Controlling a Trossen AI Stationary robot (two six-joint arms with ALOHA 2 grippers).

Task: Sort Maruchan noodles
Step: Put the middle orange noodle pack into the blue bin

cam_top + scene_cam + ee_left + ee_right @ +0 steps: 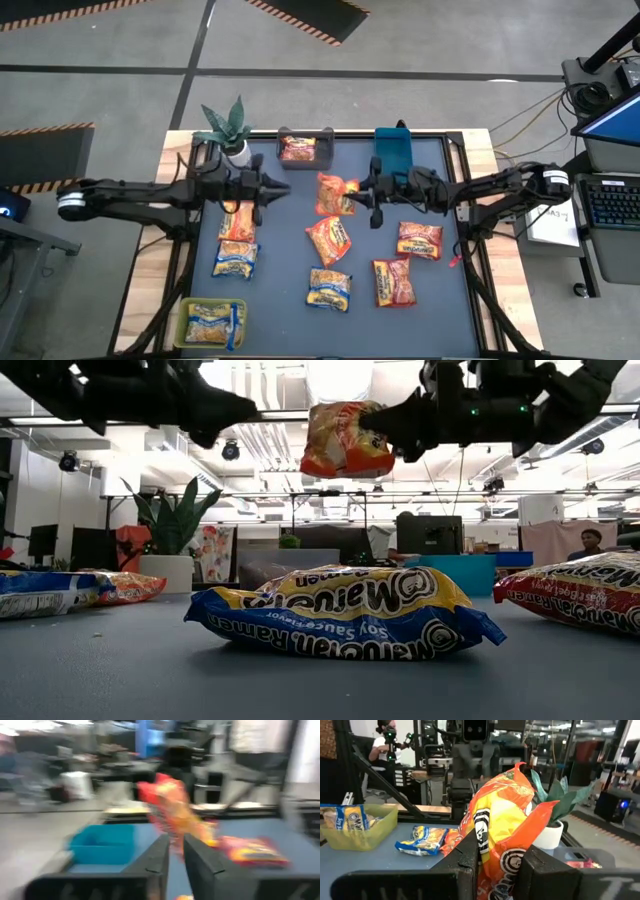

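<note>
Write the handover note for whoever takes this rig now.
Right end effector: shut on an orange packet, held above mid-table.
Left end effector: holds nothing, raised, facing it from the left.
Done: one packet in the dark bin, yellow ones in the yellow bin.
Left: the teal bin looks empty; six packets lie loose on the mat, yellow, orange and red.

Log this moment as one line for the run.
right end effector: shut on orange packet, held above table | left end effector: nearly closed, empty, beside it | yellow bin: holds yellow packets
</note>
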